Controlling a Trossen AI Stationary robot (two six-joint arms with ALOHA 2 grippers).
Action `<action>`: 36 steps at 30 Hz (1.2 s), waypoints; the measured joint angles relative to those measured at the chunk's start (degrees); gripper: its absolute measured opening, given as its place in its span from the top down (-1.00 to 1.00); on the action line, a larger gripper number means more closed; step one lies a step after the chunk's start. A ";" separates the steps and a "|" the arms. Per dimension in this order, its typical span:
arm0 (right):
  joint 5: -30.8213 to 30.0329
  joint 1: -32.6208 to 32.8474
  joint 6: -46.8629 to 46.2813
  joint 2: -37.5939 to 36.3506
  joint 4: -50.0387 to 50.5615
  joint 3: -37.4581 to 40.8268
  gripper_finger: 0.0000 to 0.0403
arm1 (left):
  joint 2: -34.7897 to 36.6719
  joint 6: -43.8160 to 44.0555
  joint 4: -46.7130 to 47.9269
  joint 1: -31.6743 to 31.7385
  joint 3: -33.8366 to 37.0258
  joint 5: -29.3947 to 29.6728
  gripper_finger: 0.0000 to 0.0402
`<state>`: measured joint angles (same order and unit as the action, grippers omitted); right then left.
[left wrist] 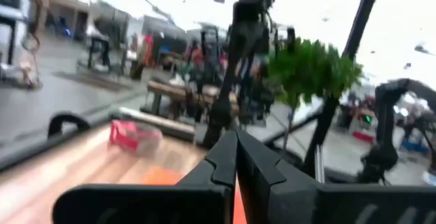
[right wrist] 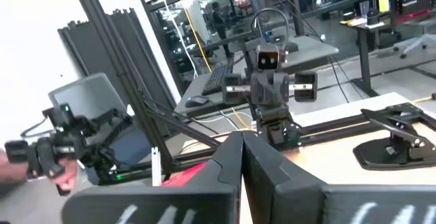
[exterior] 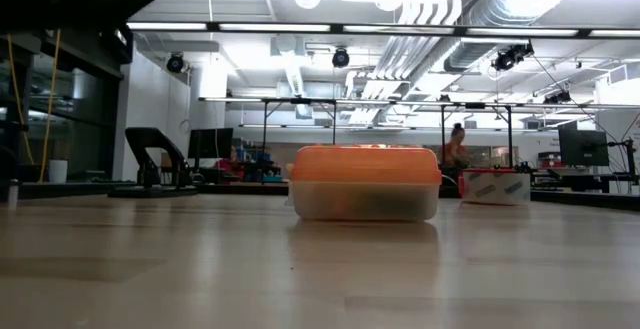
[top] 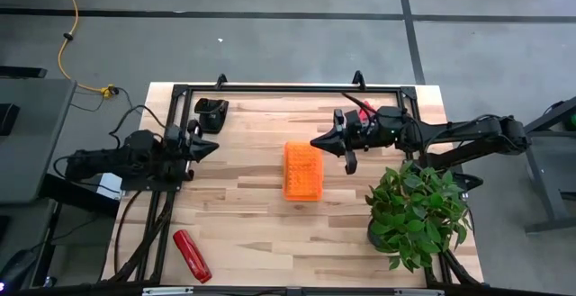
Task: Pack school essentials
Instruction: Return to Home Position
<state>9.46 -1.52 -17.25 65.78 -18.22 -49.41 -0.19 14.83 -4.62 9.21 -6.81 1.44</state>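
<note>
Two tools are hovering over my desk point(top: 252, 228), both pressed together: left tool point(top: 207, 148) at its edge, right tool point(top: 317, 141) near the box point(top: 303, 171).

Grey concrete floor point(top: 270, 35) lies around the table point(top: 243, 197); ducts point(exterior: 480, 9) and strip lights point(exterior: 250, 27) run overhead.

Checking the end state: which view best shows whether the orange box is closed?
The low view: the orange box sits side-on, lid flat on its base. The high view shows only its top; the left wrist, a blurred orange patch; the right wrist, nothing clear.
</note>
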 joint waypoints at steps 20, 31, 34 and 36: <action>6.10 -0.76 -2.25 -4.54 5.62 1.77 1.00 | -0.28 0.97 3.48 0.02 6.14 -1.21 1.00; 1.91 0.33 -5.00 -34.78 1.90 29.25 1.00 | -0.60 3.02 3.75 0.02 6.15 -1.09 1.00; 1.87 0.42 -4.62 -43.24 1.94 34.43 1.00 | -0.60 3.02 3.75 0.02 6.15 -0.98 1.00; 1.05 0.31 -3.34 -48.29 2.81 37.01 1.00 | -0.60 3.02 3.74 0.02 6.15 -0.97 1.00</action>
<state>10.51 -1.21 -20.59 17.49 -15.41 -12.40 -0.80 17.85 -0.89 9.23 -0.67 0.47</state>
